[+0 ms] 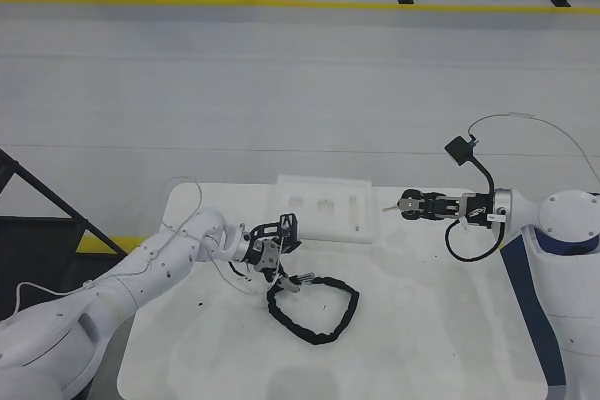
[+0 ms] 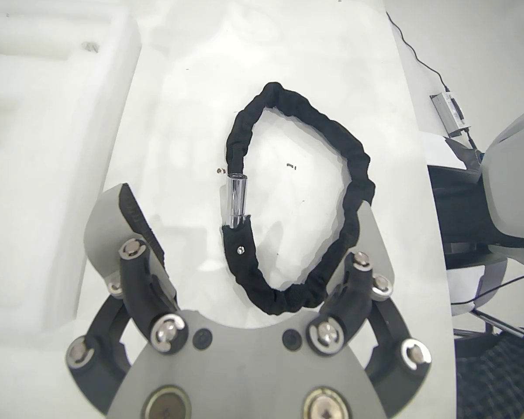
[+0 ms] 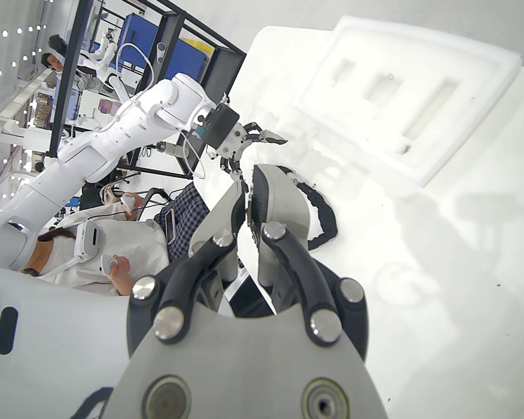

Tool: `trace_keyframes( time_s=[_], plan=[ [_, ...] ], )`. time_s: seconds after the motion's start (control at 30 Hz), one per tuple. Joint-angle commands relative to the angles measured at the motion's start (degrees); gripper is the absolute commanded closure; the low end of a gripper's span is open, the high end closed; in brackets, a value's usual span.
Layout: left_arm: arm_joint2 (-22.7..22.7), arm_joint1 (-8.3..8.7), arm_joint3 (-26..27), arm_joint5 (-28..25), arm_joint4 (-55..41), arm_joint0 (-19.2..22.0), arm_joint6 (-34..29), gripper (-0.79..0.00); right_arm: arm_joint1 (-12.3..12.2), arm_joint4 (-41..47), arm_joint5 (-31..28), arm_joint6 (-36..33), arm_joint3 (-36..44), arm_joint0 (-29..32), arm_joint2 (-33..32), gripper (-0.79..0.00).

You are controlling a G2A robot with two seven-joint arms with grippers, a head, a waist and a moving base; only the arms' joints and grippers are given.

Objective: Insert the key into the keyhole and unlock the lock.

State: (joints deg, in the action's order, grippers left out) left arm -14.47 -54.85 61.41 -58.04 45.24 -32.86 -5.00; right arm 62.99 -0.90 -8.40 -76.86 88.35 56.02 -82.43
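- Top view shows the chain lock lying as a closed black loop on the table, in front of a white foam tray.
- The left claw hangs over the loop's near end. In the left wrist view it is spread wide with nothing in it, and the lock's shiny metal barrel lies between its fingers.
- The right claw is well apart from the lock, off to the tray's side. Its fingers are pinched almost together on what looks like the key, whose small tip pokes out.
- The step in hand seems to be securing the lock: the key appears to be in hand, but the barrel is not yet gripped.
- Next, the left claw would need to close on the barrel or the sleeve beside it and steady it, turning the keyhole toward the key. Where that hole sits cannot be told.
- The limp chain may slide when gripped.
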Motion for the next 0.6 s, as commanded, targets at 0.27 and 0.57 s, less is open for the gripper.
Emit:
trace_keyframes(
  time_s=[0.27,0.57],
  plan=[
    [-0.1,-1.75,-4.1,0.0,21.2,-1.6,19.3,-0.785,0.0,0.0,0.0,0.0,0.0,0.0,0.0,0.0],
    [1.5,-4.96,-10.4,3.9,34.5,-2.9,33.8,-0.785,0.0,0.0,0.0,0.0,0.0,0.0,0.0,0.0]
  ],
)
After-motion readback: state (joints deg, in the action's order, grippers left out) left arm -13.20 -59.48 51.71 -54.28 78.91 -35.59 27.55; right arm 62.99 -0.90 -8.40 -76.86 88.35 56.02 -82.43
